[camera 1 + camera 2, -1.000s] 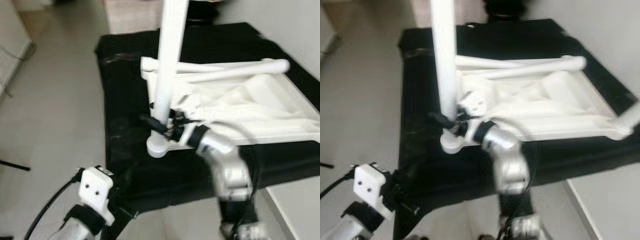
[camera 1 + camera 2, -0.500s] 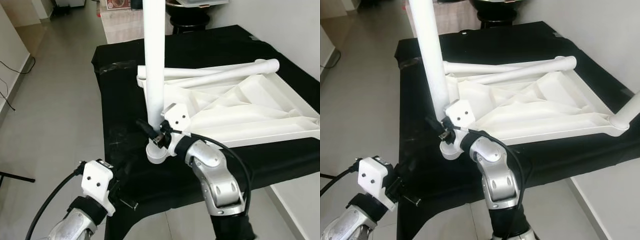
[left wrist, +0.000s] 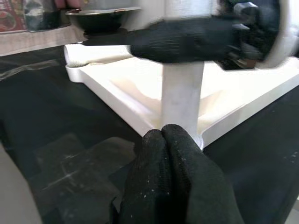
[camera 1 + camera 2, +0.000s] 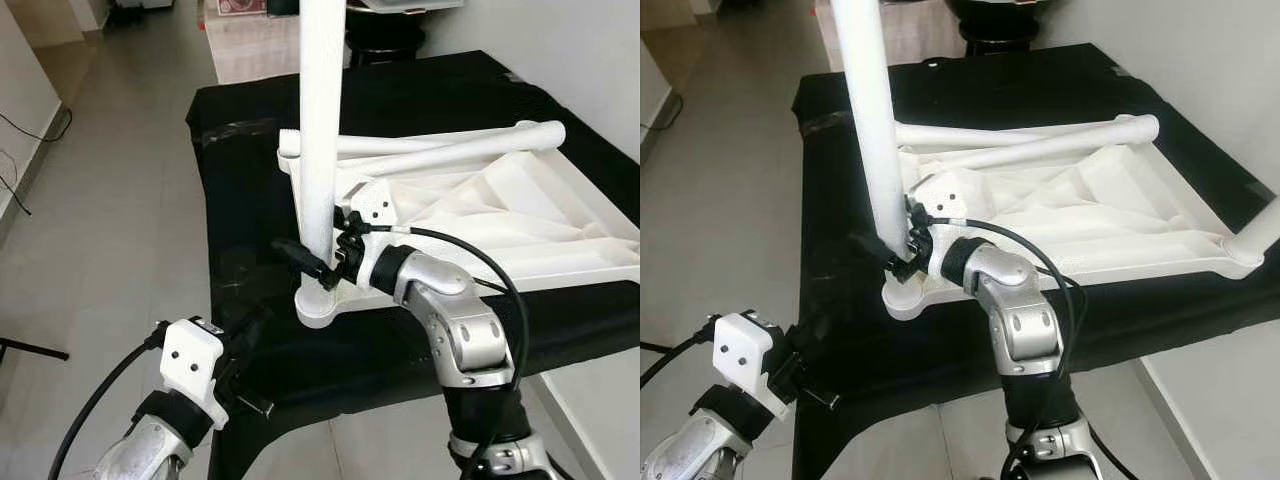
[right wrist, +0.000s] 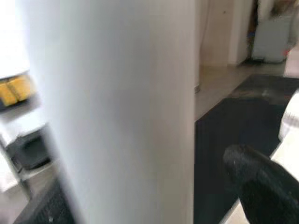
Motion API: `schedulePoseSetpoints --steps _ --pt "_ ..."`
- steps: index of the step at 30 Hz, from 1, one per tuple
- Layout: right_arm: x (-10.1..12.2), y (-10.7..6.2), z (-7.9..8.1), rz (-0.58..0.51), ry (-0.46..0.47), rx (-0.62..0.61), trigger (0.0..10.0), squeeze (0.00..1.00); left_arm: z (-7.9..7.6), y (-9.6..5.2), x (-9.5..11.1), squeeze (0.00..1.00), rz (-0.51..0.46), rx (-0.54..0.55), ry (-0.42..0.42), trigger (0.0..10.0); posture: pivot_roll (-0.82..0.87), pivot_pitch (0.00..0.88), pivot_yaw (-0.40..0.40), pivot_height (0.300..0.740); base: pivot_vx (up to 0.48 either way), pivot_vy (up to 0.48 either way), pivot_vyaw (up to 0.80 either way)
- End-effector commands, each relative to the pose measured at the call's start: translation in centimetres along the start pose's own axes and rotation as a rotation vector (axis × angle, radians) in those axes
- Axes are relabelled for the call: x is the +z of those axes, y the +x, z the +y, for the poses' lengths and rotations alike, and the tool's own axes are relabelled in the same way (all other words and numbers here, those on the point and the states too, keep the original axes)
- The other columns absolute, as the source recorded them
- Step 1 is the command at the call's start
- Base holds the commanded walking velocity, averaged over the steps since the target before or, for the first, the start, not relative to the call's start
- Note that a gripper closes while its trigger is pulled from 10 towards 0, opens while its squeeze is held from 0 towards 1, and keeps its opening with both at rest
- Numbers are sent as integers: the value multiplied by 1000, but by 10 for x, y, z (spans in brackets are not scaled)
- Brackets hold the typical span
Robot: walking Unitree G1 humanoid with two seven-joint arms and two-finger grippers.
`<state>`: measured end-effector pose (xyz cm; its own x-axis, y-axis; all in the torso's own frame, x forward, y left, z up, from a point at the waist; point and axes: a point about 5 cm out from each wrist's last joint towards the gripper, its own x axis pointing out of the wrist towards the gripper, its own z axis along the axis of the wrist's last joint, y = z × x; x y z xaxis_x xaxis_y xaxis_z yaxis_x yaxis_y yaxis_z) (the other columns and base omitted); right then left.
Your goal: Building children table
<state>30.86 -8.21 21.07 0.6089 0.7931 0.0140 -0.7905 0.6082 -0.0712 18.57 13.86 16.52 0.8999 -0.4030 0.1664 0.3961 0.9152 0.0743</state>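
Right gripper: open around upright table leg (image 4: 320, 130) just above corner socket (image 4: 322, 306).
Risk: leg tilts, jams.
Left gripper (image 3: 170, 140): closed, idle.

smooth white plastic leg (image 4: 322, 120), matt black cloth (image 4: 240, 200).

Upright table leg (image 4: 322, 140) stands in corner socket (image 4: 325, 305) of upturned white tabletop (image 4: 520, 215); right gripper (image 4: 312, 268) open low around it, blocking that side. Two loose legs (image 4: 440, 150) bar the far edge. Black cloth (image 4: 240, 200) beside the leg lies bare, approachable. Left gripper (image 3: 168, 140), fingers together, well short of socket.
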Motion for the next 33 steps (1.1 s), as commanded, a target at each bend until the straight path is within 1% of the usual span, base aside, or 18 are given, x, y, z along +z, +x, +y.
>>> schedulePoseSetpoints --steps 1,2,3,4,6,8,9,11,13,14,15,16,17,18,22,26,30,33 --pt "-7 -10 0 11 7 -3 10000 1000 2 -3 -8 0 50 13 11 10000 63 119 -17 740 0 0 0" --pt "-7 -10 0 11 7 -3 10000 1000 2 -3 -8 0 50 13 11 10000 63 119 -17 740 0 0 0" --pt "-20 -30 3 50 28 -59 10000 1000 6 -6 -11 0 80 54 29 10000 38 112 -10 740 0 0 0" --pt "-20 -30 3 50 28 -59 10000 1000 6 -6 -11 0 80 54 29 10000 38 112 -10 740 0 0 0" --pt "-28 -47 5 56 53 -146 10000 1000 12 -10 -14 0 122 106 53 10000 23 105 -5 740 0 0 0" --pt "-28 -47 5 56 53 -146 10000 1000 12 -10 -14 0 122 106 53 10000 23 105 -5 740 0 0 0" --pt "-34 -59 6 57 69 -230 10000 1000 18 -12 -18 0 171 149 96 10000 19 101 -1 740 0 0 0" --pt "-34 -59 6 57 69 -230 10000 1000 18 -12 -18 0 171 149 96 10000 19 101 -1 740 0 0 0" --pt "-39 -63 10 65 71 -258 10000 1000 21 -12 -19 0 186 178 125 10000 20 92 4 740 0 0 0" --pt "-43 -64 18 75 71 -252 10000 957 24 -13 -19 0 200 208 150 10000 19 87 8 740 0 0 0" --pt "-47 -63 28 87 56 -209 10000 439 28 -14 -21 0 214 242 166 10000 15 75 12 740 0 0 0" --pt "-48 -62 35 93 47 -175 10000 75 30 -14 -22 0 221 264 172 10000 15 75 12 740 0 0 0" --pt "-48 -62 35 93 47 -175 10000 75 30 -14 -22 0 221 264 172 10000 15 75 12 740 0 0 0" --pt "-49 -60 42 98 23 -124 10000 0 32 -14 -23 0 230 286 181 10000 20 65 11 740 0 0 0" --pt "-50 -58 42 102 15 -100 10000 0 37 -14 -27 0 261 333 182 10000 22 55 7 740 0 0 0" --pt "-51 -56 39 105 17 -117 10000 0 40 -14 -30 0 269 370 159 10000 26 40 1 740 0 480 0" --pt "-53 -55 31 101 12 -213 10000 0 43 -16 -30 0 276 438 161 10000 30 24 -4 740 0 480 0" --pt "-53 -55 30 102 12 -226 10000 0 44 -17 -30 0 277 448 159 10000 30 20 -4 740 0 480 0"
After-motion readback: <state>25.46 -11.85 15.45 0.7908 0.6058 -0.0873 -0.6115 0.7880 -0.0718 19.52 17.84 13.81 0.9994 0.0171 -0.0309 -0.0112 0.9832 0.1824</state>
